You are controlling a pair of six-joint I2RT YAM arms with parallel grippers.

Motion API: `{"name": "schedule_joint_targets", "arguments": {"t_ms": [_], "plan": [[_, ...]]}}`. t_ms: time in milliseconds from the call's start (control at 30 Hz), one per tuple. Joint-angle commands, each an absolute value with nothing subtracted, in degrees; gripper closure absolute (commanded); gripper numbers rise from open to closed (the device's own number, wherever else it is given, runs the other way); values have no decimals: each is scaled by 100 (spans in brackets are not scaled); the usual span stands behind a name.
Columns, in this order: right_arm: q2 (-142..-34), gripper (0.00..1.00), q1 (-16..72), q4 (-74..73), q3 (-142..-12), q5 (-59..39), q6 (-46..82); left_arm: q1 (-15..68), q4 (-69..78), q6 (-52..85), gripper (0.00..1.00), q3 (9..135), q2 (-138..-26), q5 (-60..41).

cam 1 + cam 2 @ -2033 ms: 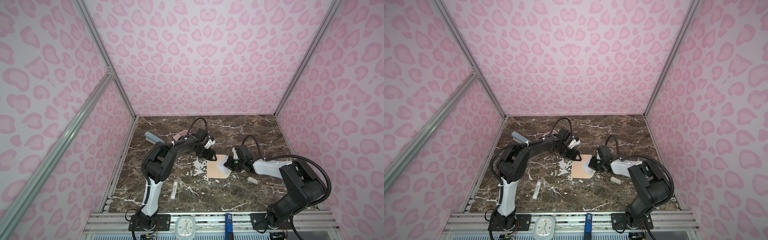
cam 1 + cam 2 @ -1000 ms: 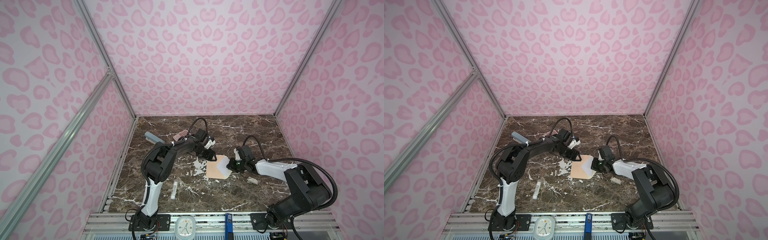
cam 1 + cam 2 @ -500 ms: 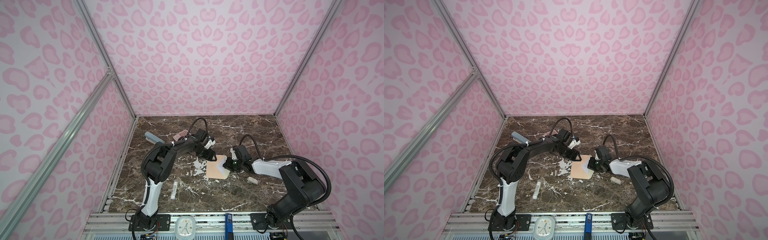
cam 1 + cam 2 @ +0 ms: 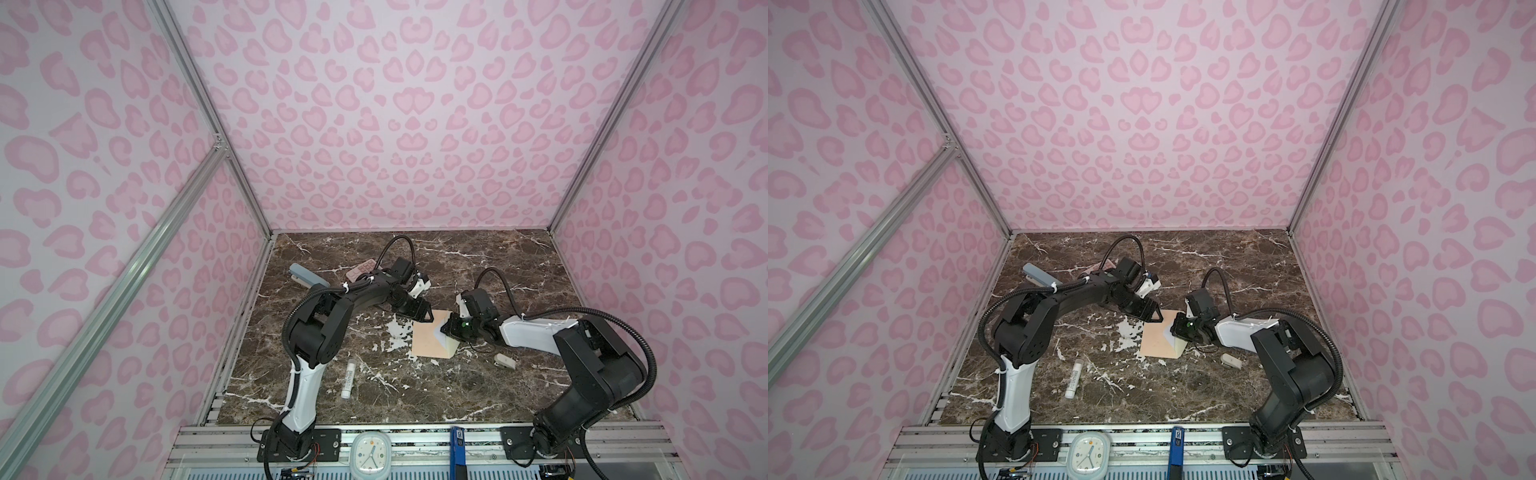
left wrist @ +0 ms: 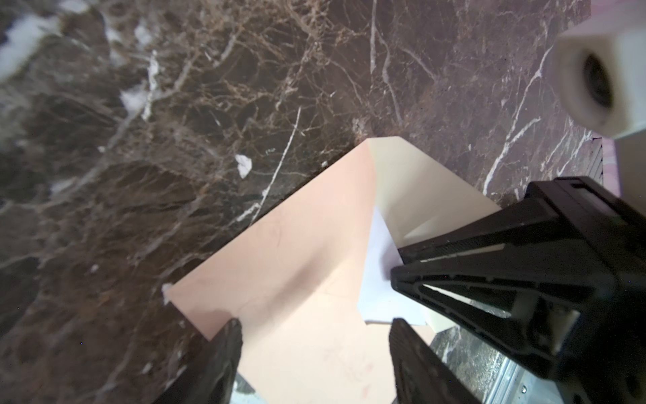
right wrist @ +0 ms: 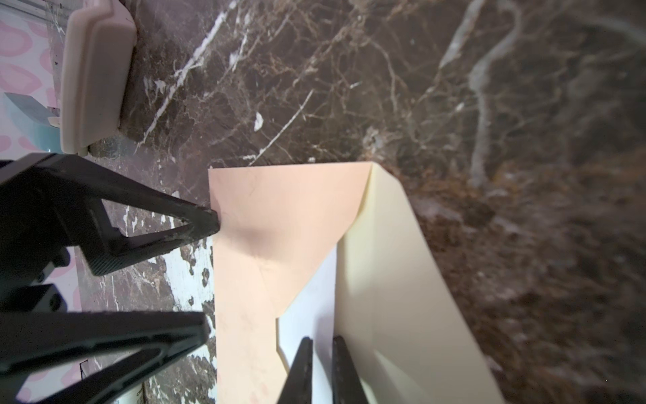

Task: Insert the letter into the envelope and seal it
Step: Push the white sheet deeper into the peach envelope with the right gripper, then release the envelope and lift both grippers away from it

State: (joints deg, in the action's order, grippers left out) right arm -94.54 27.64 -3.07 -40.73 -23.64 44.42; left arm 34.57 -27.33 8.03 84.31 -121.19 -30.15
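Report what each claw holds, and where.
Left claw: open, one fingertip touching the envelope at its edge, gripping nothing. Right claw: tips nearly together over the exposed letter; whether they pinch it cannot be told.

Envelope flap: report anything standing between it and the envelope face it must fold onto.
The right gripper does: its fingertips sit over the letter at the envelope mouth, above the open flap. The left gripper only meets the opposite edge.
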Motion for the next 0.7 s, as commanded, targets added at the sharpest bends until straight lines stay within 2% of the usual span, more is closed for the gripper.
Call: {"name": "schedule_joint_targets", "arguments": {"t_ms": [0,300,500,667], "plan": [[-9499,82,2777,-206,-4096,-2346,4454,3454,-3186,799,30,8367,-12194,-2531],[-9122,75,2769,369,-4241,-2079,4189,3454,-3236,780,29,8424,-12182,-2514],[-8726,67,2733,847,-4343,-1836,3979,3454,-3223,791,29,8376,-12148,-2496],[-8306,64,2626,1221,-4440,-1675,3842,3454,-3208,791,30,8359,-12110,-2483]]}}
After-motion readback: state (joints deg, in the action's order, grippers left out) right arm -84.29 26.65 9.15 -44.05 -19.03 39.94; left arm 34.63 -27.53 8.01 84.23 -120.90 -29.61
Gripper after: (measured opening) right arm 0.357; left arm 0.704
